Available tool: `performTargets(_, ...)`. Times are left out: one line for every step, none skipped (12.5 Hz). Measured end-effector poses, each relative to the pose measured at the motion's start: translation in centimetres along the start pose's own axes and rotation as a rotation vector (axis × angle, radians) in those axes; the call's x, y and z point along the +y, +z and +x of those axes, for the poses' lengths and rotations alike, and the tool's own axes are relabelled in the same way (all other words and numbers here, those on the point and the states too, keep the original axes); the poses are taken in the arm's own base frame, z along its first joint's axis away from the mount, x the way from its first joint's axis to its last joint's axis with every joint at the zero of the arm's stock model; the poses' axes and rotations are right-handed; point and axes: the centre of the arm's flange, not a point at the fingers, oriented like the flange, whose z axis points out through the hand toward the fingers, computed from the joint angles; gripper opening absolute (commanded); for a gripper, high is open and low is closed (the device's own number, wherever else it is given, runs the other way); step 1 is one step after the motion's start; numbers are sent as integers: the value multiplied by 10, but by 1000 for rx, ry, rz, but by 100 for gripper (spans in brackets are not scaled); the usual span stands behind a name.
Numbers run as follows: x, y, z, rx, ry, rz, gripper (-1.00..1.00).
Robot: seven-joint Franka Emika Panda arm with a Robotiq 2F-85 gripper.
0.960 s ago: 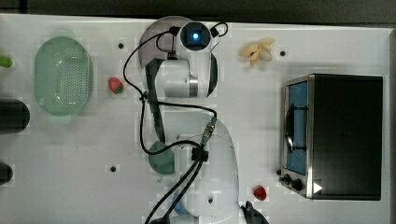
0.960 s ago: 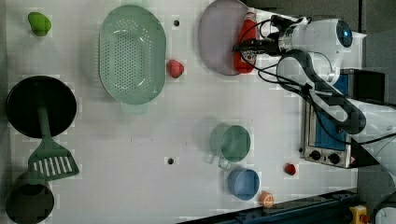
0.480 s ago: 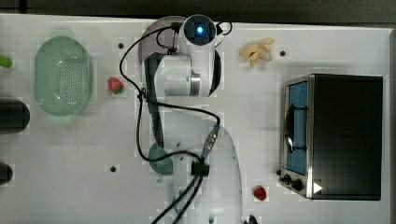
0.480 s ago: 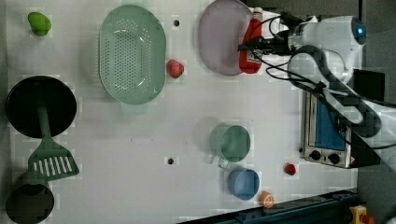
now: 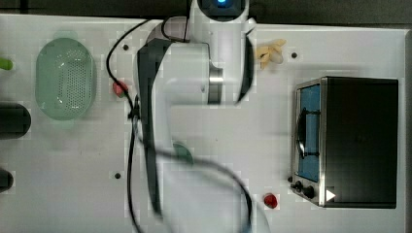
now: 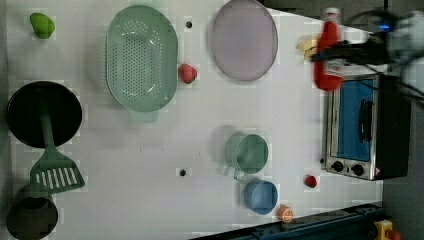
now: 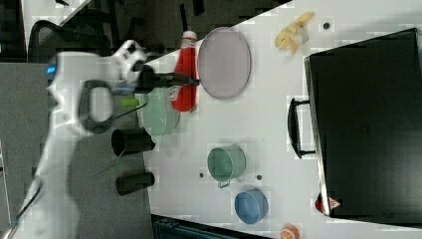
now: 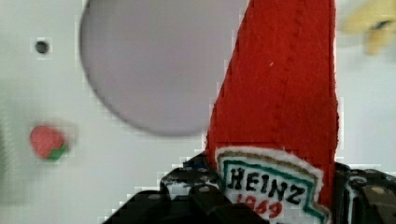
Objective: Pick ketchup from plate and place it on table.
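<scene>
Above the counter point(image 6: 150, 150), clear of the plate point(image 6: 243, 40), the Heinz ketchup bottle point(image 6: 326, 55) is held in the air, clamped between the dark fingers point(image 8: 359, 196) of the gripper point(image 6: 334, 50). In the left view the bottle is seen at 3 o'clock of the lilac plate, well apart from it, just above the toaster oven point(image 6: 360, 127). In the right view the bottle point(image 7: 185, 74) is seen at 9 o'clock of the plate point(image 7: 224, 62), its side overlapping the rim. In the wrist view the plate point(image 8: 149, 65) lies bare below. A strawberry point(image 6: 187, 73) is seen between the plate and the green colander point(image 6: 141, 57). A green mug point(image 6: 246, 153) and a blue cup point(image 6: 261, 196) stand at 6 o'clock of the plate.
</scene>
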Motion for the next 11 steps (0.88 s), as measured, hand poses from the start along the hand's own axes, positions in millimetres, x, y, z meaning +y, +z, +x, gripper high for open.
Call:
performTargets(9, -38, -17, 13, 25, -5, 17)
performTargets(17, -68, -32, 44, 53, -3, 17)
performTargets(24, -87, -47, 69, 82, -3, 17)
performTargets(31, -93, -61, 75, 109, -10, 17)
performTargets(39, -88, -73, 74, 130, -14, 17)
performTargets(46, -73, -82, 78, 155, -14, 17)
performTargets(53, -49, -88, 83, 175, -7, 17)
performTargets(59, -17, -96, 69, 188, -4, 17)
performTargets(64, 20, -106, 49, 196, -11, 17)
performTargets(67, 58, -117, 24, 200, -18, 17)
performTargets(70, 96, -129, -5, 209, -17, 17)
